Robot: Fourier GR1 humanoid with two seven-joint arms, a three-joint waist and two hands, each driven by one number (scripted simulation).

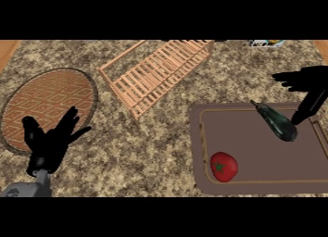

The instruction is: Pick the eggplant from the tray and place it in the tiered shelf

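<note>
Eggplant, one only, lies on the brown tray in its upper right part, long and dark green-black, its thin stem end pointing up and left, its thick end down and right. It rests on the tray floor, tilted on a diagonal, well apart from the single red tomato that sits near the tray's lower left corner. One tray shows, rectangular with a raised rim, set on the speckled counter at the right of the view.

Right hand comes in from the right edge above the tray's upper right corner. Its fingers are spread and straight, grasping nothing; one long finger reaches down to just beside the eggplant's thick end, and whether it touches cannot be told.

One tiered shelf of light wooden slats lies up and left of the tray, slanting across the top middle of the counter, apart from the tray.

One oval woven mat with an orange diamond pattern lies at the left. Left hand shows at the lower left, over the mat's lower edge, fingers up, straight and fanned out, released and holding nothing, with its grey forearm below.

One small item shows at the top edge; what it is cannot be told.
</note>
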